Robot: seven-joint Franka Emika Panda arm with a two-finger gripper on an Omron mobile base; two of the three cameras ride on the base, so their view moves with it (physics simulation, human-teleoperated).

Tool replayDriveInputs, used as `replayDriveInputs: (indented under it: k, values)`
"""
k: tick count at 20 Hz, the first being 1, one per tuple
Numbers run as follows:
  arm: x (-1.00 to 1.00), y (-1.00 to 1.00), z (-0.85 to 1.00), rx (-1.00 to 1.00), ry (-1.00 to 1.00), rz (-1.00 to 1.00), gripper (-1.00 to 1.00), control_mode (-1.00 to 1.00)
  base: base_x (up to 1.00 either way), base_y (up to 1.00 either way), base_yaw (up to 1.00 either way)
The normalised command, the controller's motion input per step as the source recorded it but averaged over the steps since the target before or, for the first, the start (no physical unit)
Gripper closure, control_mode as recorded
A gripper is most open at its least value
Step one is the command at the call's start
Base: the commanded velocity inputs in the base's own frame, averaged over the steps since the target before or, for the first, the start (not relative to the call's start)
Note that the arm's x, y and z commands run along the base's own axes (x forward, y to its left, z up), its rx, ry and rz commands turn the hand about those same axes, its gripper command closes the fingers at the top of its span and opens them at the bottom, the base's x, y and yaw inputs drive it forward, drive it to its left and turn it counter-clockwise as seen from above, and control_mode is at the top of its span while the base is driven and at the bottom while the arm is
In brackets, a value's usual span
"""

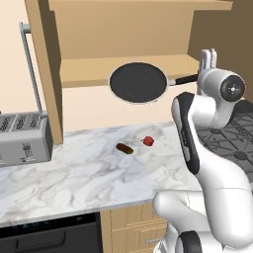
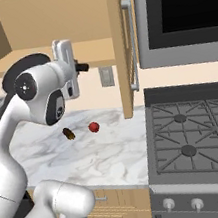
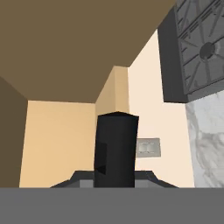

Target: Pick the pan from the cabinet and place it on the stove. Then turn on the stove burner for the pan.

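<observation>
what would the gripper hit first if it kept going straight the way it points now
Apart from the pan handle it is already shut on, the hand view looks along that handle toward the cabinet shelf, so the gripper would probably meet the shelf first. Depth is unclear.

Overall light: even, soft and bright, flat as in rendered pictures; no visible lamp.
Shadows: faint on the marble counter; darker brown shade inside the cabinet, above and behind the shelf.
Glare: none on the counter; a mild sheen on the white arm just right of it.
Dark areas: the stove right of the counter and the black panel above it read as flat dark masses.
Sharpness: slightly soft and pixelated throughout, small counter items blurred.
Hand view: the near dark handle looms large, edges soft.
Distortion: none noticeable at the edges.
</observation>
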Motion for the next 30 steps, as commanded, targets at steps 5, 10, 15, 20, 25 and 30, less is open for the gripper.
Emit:
replayDriveInputs:
  k: [5, 10, 15, 20, 25, 30]
  values:
    - [-0.34, 0.09, -0.1, 0.0, 0.0, 0.0, 1.0, -1.0, 0.0, 0.0, 0.0]
    - [-0.33, -0.01, -0.21, 0.0, 0.0, -0.03, 1.0, -1.0, 0.0, 0.0, 0.0]
    - [-0.31, -0.28, -0.19, 0.01, 0.05, -0.12, 1.0, -1.0, 0.0, 0.0, 0.0]
    - [-0.29, -0.5, -0.07, 0.05, 0.03, -0.16, 1.0, -1.0, 0.0, 0.0, 0.0]
    - [-0.34, -0.49, -0.11, 0.03, 0.0, -0.13, 1.0, -1.0, 0.0, 0.0, 0.0]
    - [-0.57, -0.33, -0.23, 0.03, 0.0, -0.09, 1.0, -1.0, 0.0, 0.0, 0.0]
